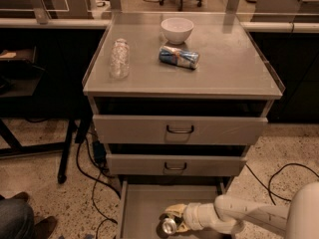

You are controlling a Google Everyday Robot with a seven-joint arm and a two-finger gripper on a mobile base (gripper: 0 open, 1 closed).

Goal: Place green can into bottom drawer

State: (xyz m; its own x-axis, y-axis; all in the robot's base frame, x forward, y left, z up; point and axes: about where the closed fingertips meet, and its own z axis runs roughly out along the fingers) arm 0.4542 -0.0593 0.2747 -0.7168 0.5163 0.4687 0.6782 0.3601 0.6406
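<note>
The bottom drawer (144, 203) stands pulled out, its flat grey floor showing. My gripper (173, 219) reaches in from the right over the drawer's front part, low above the floor. Its yellowish fingers are shut on the green can (168, 226), which lies sideways in the grip with its shiny silver end facing the camera. Most of the can's body is hidden by the fingers. I cannot tell whether the can touches the drawer floor.
On the cabinet top (234, 73) lie a clear plastic bottle (119, 58), a blue-and-silver can (179, 57) and a white bowl (177, 30). Two upper drawers with loop handles (180, 129) sit slightly out. Cables (92, 183) run over the floor; a person's leg (15, 223) is at bottom left.
</note>
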